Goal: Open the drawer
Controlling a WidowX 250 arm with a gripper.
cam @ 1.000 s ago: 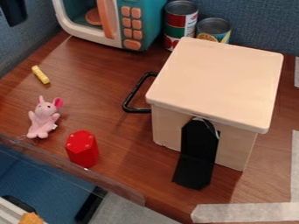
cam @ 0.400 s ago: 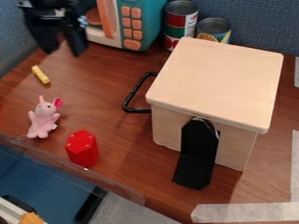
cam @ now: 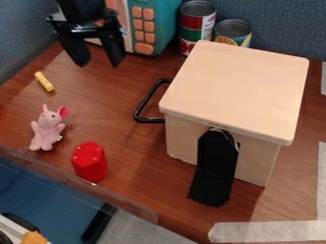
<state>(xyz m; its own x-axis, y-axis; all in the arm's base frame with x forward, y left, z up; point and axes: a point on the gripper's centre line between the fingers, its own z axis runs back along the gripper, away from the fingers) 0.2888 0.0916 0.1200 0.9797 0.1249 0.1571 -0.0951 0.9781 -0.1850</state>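
The black gripper (cam: 99, 65) hangs at the upper left, above the back of the table, in front of the toy microwave. Its two fingers point down and stand apart, with nothing between them. Right of centre is a pale wooden box (cam: 239, 88) with a flat lid. A black loop handle (cam: 145, 101) sticks out from the box's left side, below and to the right of the gripper and apart from it. The drawer's front on that side is hidden under the lid's edge.
A teal toy microwave (cam: 157, 24) and two cans (cam: 196, 21) stand behind. On the wooden table (cam: 127, 157) lie a yellow stick (cam: 44, 81), a pink plush mouse (cam: 47, 128) and a red hexagonal block (cam: 90, 162). A black strap (cam: 215, 167) hangs at the box's front.
From the top left corner, the gripper has come into view and moved right and slightly down. The box, its handle and the small objects have stayed put.
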